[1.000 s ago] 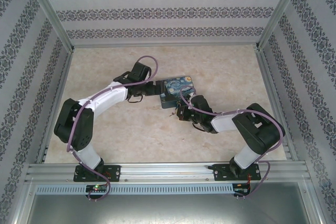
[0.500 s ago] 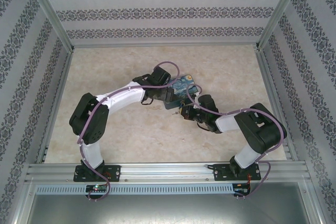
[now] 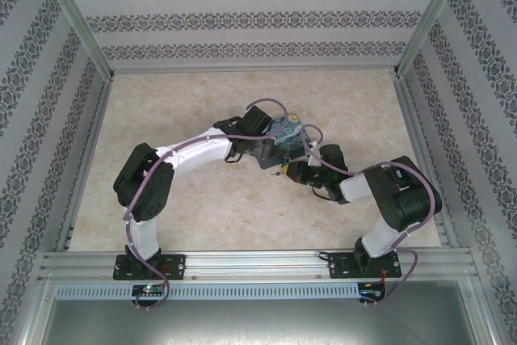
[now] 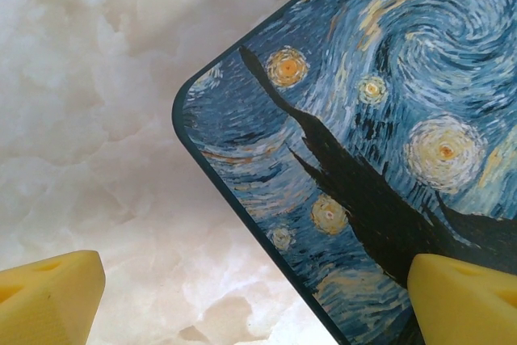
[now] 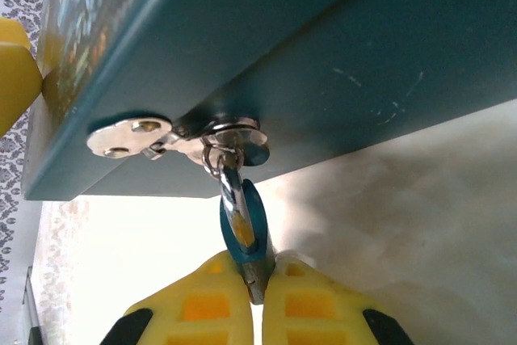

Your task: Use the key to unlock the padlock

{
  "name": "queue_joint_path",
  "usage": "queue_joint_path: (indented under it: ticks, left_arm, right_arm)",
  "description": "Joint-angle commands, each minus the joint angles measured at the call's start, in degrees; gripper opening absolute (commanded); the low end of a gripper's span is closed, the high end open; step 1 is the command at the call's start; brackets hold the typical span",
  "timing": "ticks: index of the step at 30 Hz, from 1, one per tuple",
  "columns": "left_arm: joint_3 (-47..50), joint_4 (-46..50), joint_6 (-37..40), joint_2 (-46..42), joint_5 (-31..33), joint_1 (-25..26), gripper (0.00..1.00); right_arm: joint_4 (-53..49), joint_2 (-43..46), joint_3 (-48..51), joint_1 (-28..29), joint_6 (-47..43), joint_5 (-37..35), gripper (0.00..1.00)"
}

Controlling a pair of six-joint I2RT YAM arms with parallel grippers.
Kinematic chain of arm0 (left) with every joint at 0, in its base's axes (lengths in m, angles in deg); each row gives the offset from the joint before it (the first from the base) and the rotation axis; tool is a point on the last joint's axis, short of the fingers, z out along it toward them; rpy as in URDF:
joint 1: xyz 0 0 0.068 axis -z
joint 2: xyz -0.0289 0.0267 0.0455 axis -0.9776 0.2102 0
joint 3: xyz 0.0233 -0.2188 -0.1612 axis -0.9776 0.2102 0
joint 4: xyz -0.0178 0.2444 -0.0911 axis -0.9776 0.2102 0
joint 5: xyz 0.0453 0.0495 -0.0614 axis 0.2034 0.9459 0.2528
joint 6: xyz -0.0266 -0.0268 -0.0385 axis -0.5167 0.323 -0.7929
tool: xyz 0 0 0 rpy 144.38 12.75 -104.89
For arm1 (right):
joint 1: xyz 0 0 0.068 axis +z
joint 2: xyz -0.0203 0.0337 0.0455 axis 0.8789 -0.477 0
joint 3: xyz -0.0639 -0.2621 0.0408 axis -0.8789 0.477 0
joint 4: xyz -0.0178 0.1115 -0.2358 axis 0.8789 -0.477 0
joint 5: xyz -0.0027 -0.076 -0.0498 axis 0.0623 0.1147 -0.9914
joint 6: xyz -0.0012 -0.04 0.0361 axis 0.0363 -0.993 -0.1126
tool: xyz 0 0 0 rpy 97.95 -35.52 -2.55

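Status of the unlocking, checked from the largest item down.

The marbled table (image 3: 202, 199) carries the Starry Night print box (image 3: 284, 128), which sits mid-table with both arms converged on it. The left arm (image 3: 194, 149) reaches in from the left and the right arm (image 3: 380, 187) from the near right.

The left gripper (image 4: 257, 300) has its fingers spread apart. One yellow fingertip (image 4: 48, 296) is over bare table and the other lies over the box lid near its rounded corner. I judge it is bracing or about to brace the box, though I cannot confirm contact from its own camera. In the right wrist view a yellow finger (image 5: 14, 70) sits just beside the box's far edge.

The right gripper (image 5: 258, 296) is closed on the key (image 5: 255, 276). Its slim silvery blade stands up between the pads into the underside of the padlock (image 5: 257, 216).

The padlock hangs from the silvery hasp (image 5: 133, 136) on the teal front wall of the box. Its shackle (image 5: 229, 179) is threaded through the staple and looks closed.

Assessment: the key is picked up and presented, and it appears seated at or in the keyway. I cannot tell how deep it sits. Outstanding are the turn of the key and the release of the shackle, so I log the padlock as not yet open.
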Motion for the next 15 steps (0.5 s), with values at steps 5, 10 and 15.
queue_joint_path:
  ticks: [5,10,15]
  left_arm:
    - [3.03,7.29,1.00,3.40,1.14,0.38,0.96]
    - [3.28,6.98,0.65,3.44,0.57,0.44,0.96]
    - [3.45,6.74,0.68,3.51,0.28,0.40,0.96]
  right_arm:
    - [-3.37,-0.82,4.50,-3.03,0.08,-2.05,0.25]
    - [-3.81,3.69,6.45,-4.44,0.38,-3.56,0.32]
    - [-4.99,9.96,8.64,-6.51,0.06,-5.19,0.44]
